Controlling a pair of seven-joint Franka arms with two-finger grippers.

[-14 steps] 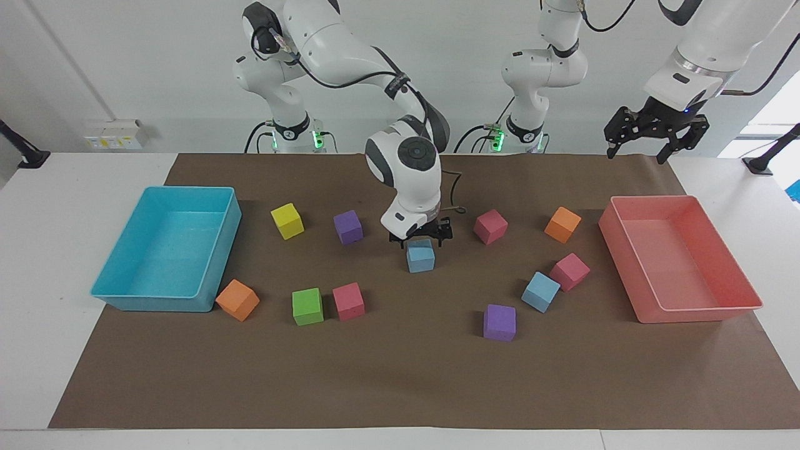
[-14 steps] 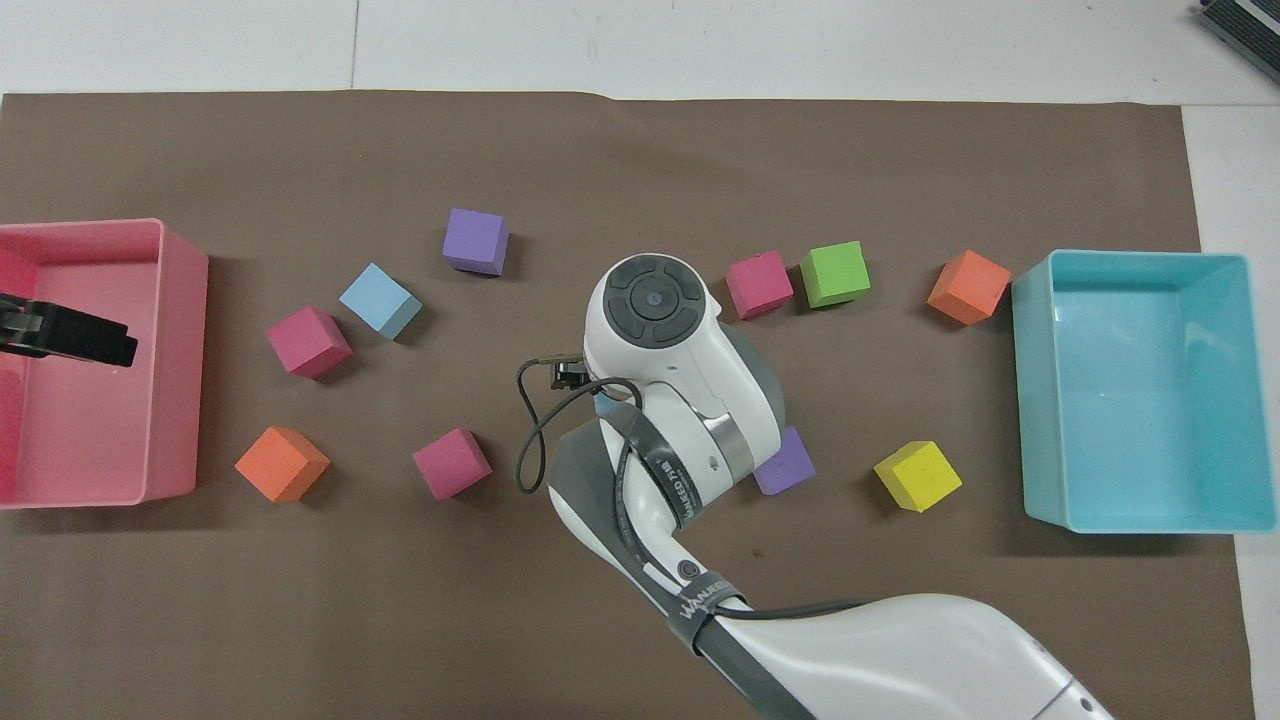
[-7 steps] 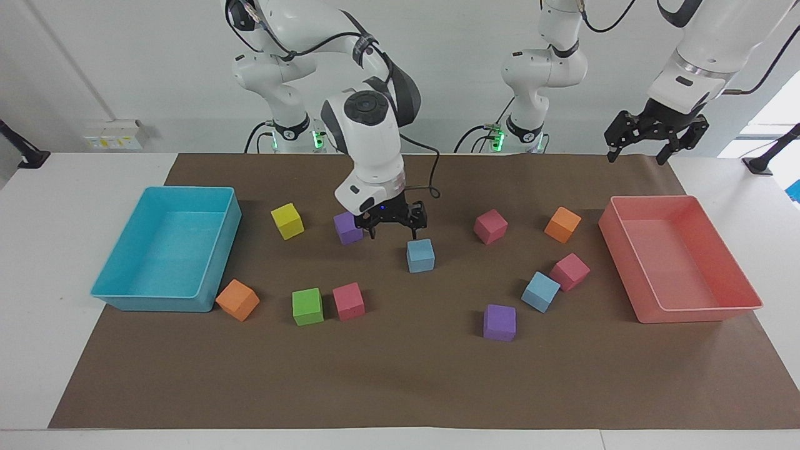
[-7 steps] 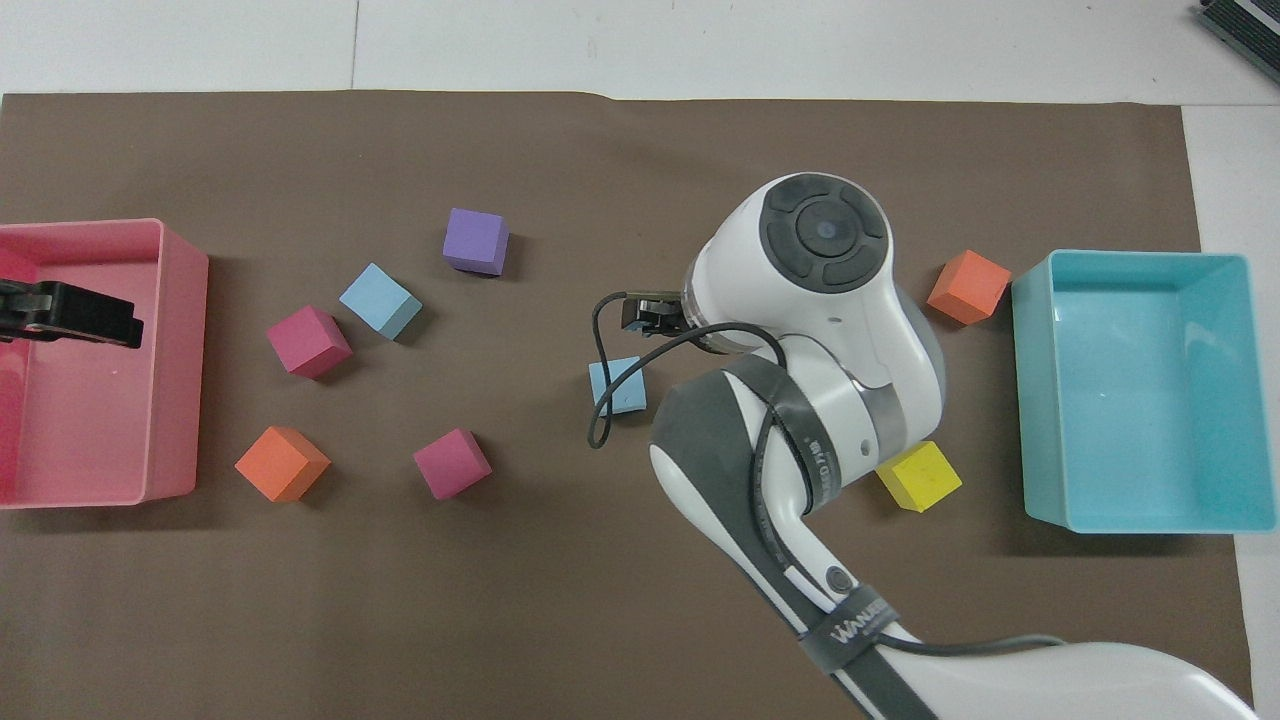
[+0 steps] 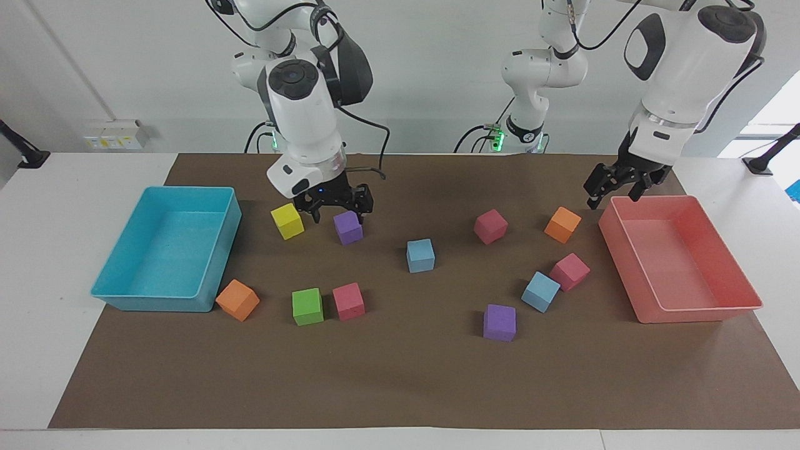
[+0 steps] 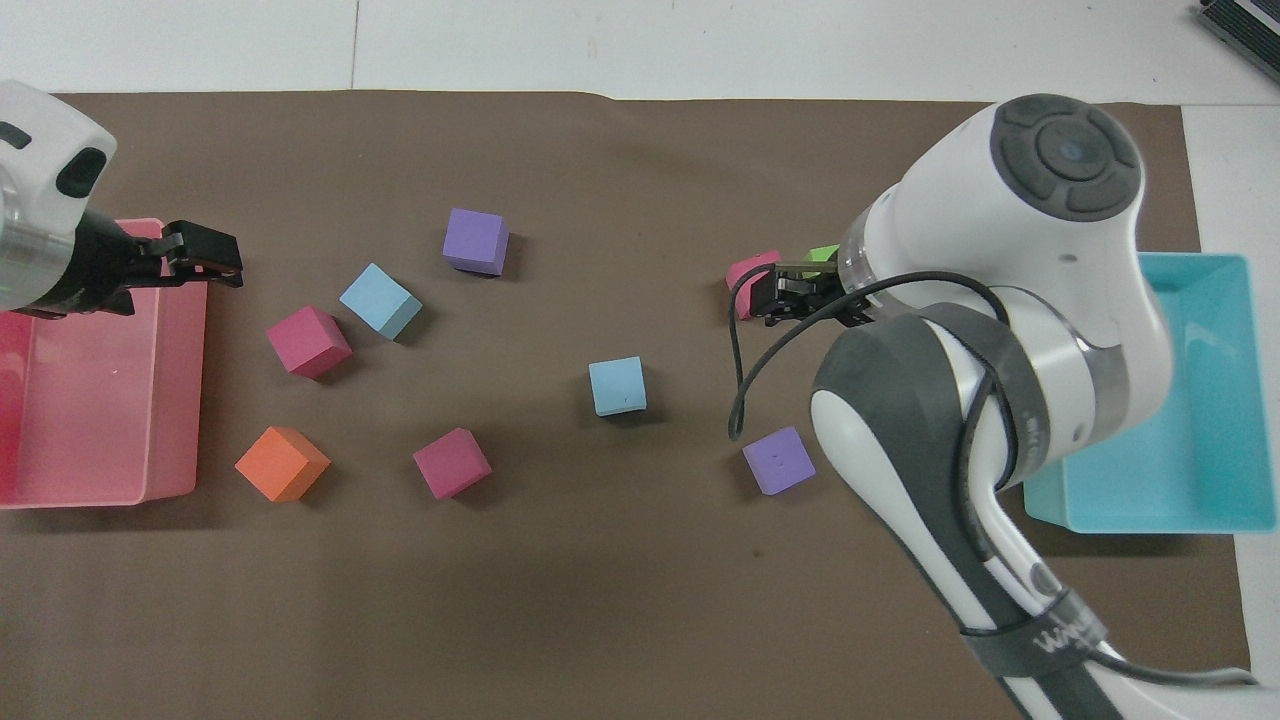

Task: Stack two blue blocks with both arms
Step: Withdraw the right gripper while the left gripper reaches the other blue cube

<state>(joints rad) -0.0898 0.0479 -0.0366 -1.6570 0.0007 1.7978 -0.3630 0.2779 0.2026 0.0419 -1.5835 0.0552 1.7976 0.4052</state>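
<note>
Neither blue block is stacked: one blue block sits mid-table, the other beside a pink block. Both the left gripper and the right gripper hang empty with fingers apart. That nearby pink block could get nudged or caught in the grasp.

Bright, even light, apparently from above; the cubes cast soft short shadows on the brown mat. Mild glare inside the cyan tray. Both views look sharp.
</note>
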